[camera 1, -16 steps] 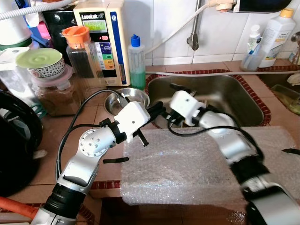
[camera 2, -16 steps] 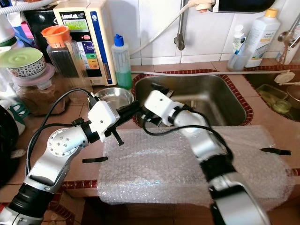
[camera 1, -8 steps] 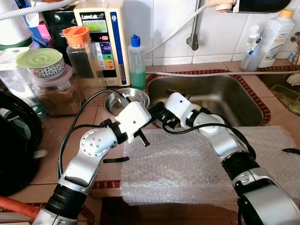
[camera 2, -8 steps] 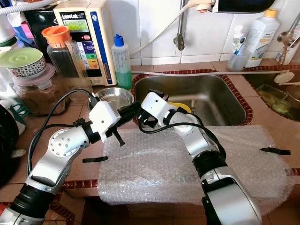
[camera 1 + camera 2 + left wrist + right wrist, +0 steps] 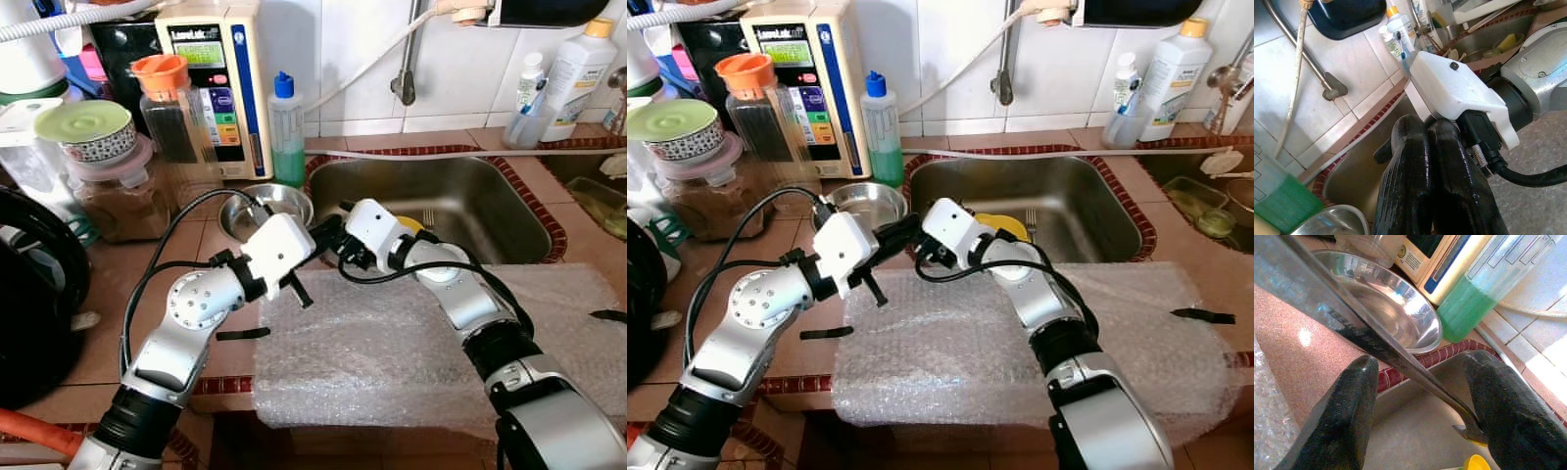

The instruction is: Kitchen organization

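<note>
While both arms reach in over the left corner of the sink, the left gripper [image 5: 330, 229] sits just above the red-brick rim, and its two black fingers [image 5: 1410, 186] are pressed tight together, side by side. Right up against them is the white wrist block of the right arm, nearly touching in the left wrist view.

The right gripper [image 5: 927, 257] hangs at that same corner, pointing back toward the left arm. Its fingers [image 5: 1337, 416] are spread well apart. Between them runs a long flat strip of bright steel with stamped lettering [image 5: 1366, 340], slanting from close by the camera out to a notched tip beside one finger. Whether either pad actually grips it, I cannot tell, and what it is exactly is not clear either.

Just beyond the grippers stands the round stainless steel bowl [image 5: 265, 208] on the reddish tiled counter [image 5: 108, 323], beside the sink's edge. Behind it is the clear bottle of green liquid with a blue cap [image 5: 286, 132], and next to that the white box appliance with a blue panel [image 5: 220, 78]. Further left stands a clear jar with an orange lid [image 5: 167, 108].

Down in the stainless steel sink [image 5: 490, 186] lie a small yellow piece [image 5: 411, 223] and a fork [image 5: 428, 215]. Under the right forearm, a large sheet of bubble wrap [image 5: 392, 362] covers the front counter.
</note>
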